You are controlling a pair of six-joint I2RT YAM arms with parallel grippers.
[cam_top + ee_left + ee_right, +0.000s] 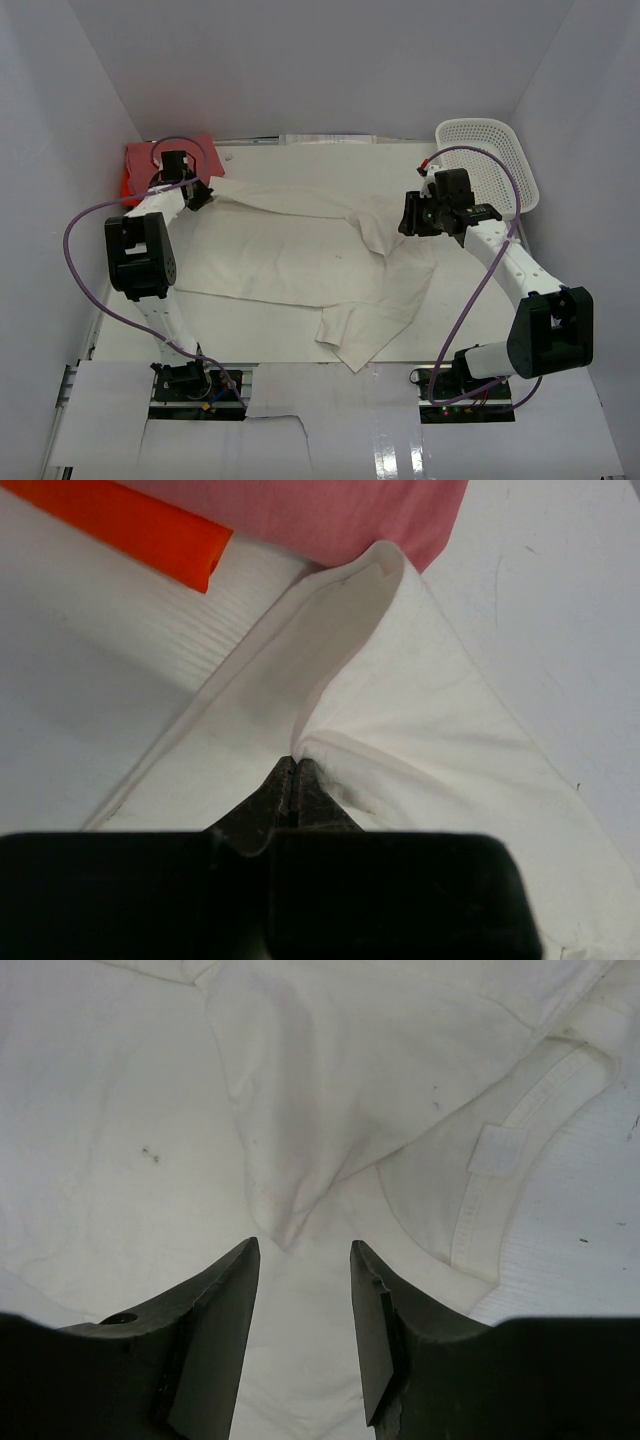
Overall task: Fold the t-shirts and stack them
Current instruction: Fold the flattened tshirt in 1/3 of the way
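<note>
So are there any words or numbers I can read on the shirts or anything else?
No words, brands or numbers can be read anywhere here.
The small sewn tag inside the collar of the cream t-shirt: looks blank, or too blurred to read.
The pink t-shirt, orange t-shirt and white basket: no print showing.

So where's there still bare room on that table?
Bare table shows in a near strip in front of the cream shirt, and in a far strip between the pink shirt and the basket. The far left corner is crowded: the pink shirt, the orange shirt and the left tool.
</note>
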